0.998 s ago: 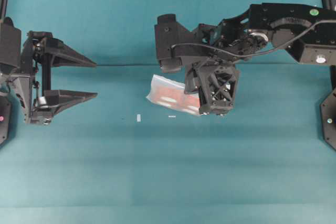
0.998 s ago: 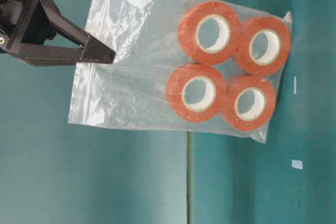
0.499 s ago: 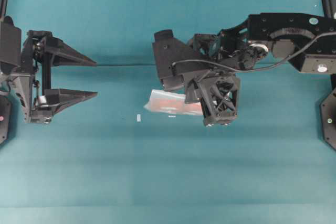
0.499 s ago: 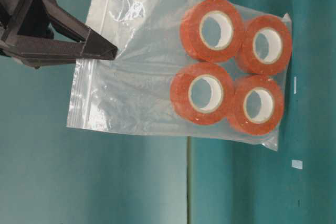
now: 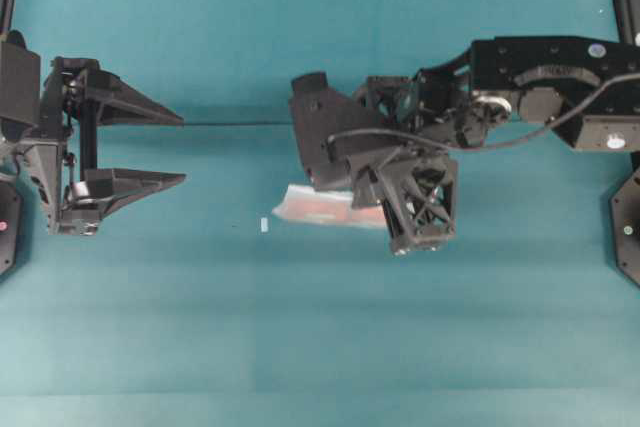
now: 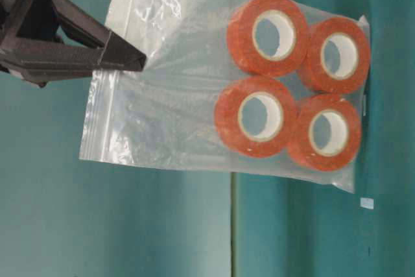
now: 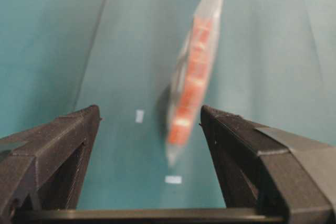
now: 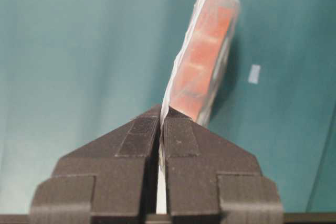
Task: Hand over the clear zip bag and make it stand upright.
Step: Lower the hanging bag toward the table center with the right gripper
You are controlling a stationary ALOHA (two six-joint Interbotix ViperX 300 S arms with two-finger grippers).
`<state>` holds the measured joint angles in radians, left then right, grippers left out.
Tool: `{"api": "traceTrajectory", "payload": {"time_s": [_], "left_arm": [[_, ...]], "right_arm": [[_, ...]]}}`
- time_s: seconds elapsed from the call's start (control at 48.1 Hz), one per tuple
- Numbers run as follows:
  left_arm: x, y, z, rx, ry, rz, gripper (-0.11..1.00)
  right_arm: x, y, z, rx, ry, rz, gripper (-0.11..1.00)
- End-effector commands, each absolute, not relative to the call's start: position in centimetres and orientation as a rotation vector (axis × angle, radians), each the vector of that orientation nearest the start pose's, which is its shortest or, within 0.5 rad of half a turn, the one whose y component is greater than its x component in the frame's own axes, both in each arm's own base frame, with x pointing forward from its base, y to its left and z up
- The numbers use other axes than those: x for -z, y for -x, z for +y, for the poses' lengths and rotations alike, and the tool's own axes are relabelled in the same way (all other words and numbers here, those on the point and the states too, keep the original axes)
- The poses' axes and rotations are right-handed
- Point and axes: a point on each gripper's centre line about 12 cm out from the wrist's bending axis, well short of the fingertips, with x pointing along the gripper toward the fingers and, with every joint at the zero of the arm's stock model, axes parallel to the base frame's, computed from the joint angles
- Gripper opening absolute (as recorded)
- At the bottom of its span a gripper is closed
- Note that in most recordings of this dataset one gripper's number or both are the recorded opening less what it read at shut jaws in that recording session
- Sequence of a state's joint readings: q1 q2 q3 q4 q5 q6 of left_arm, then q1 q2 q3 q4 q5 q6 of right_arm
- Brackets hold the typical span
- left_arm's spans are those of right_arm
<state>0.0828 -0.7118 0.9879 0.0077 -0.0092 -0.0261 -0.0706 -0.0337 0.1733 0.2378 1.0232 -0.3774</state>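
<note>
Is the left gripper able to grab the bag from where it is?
Probably yes. The left gripper is open and the bag hangs straight ahead of it, pinched by the right gripper, with nothing between, though there is a gap to cross.

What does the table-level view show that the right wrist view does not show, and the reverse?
Only the table-level view shows the clear zip bag face-on: four orange tape rolls in two pairs at one end, and the zip strip along the opposite short edge.

Only the right wrist view shows the bag edge-on, with both fingers of the right hand pressed together on its edge, and two small white marks on the table.

Both show the bag gripped by the right hand, with teal table behind.
</note>
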Motion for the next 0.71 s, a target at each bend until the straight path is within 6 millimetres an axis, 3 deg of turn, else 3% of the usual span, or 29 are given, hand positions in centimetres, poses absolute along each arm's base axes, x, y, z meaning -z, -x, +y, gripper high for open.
{"api": "traceTrajectory", "payload": {"time_s": [0.0, 0.353, 0.686], "left_arm": [[-28.4, -25.2, 2.2, -0.087, 0.025, 0.252, 0.85], [-28.3, -25.2, 2.2, -0.087, 0.026, 0.257, 0.85], [-26.6, -25.5, 2.2, -0.088, 0.039, 0.306, 0.85]], "right_arm": [[-29.4, -39.6, -0.2, -0.274, 0.091, 1.080, 0.01], [-29.0, -39.9, -0.2, -0.276, 0.098, 1.086, 0.01], [-28.9, -41.3, -0.7, -0.252, 0.120, 1.084, 0.01]]}}
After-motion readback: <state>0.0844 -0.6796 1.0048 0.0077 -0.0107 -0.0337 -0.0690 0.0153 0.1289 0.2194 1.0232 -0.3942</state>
